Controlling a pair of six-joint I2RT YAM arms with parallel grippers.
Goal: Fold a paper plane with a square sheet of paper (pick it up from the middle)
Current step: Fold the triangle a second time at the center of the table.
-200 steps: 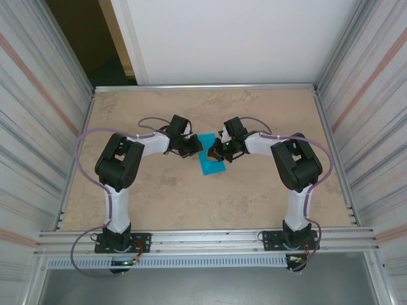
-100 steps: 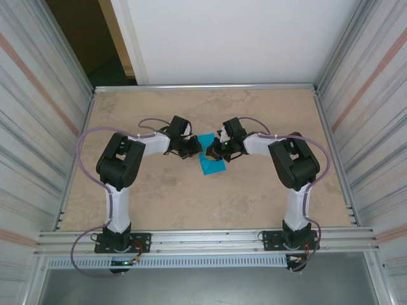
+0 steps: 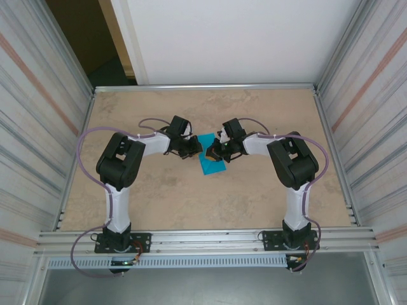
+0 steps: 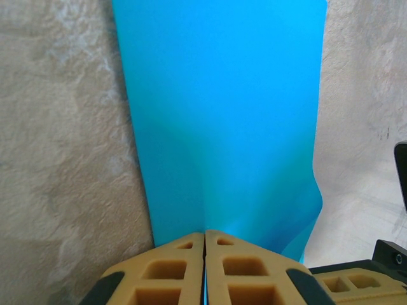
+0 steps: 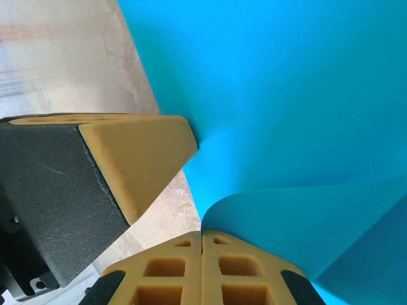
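Observation:
The teal-blue square sheet of paper (image 3: 210, 164) lies folded into a narrower strip at the table's middle, between my two grippers. My left gripper (image 3: 197, 153) is at its left edge, jaws shut (image 4: 205, 232) with a thin line of paper (image 4: 222, 114) pinched between them. My right gripper (image 3: 213, 154) is at the middle of the right edge, jaws shut (image 5: 202, 232) on a curled-up flap of the paper (image 5: 286, 95). One tan finger of the left gripper (image 5: 140, 159) sits close beside the right one, on the paper's edge.
The beige table (image 3: 159, 197) is walled by ribbed metal panels on both sides (image 3: 38, 127) and a white panel behind. An aluminium rail (image 3: 203, 238) runs along the near edge at the arm bases. The right gripper's finger (image 4: 346, 281) sits just beside the left one.
The right arm's elbow has shifted slightly left and its wrist has turned a little. The paper and the left arm have stayed put, both grippers still shut.

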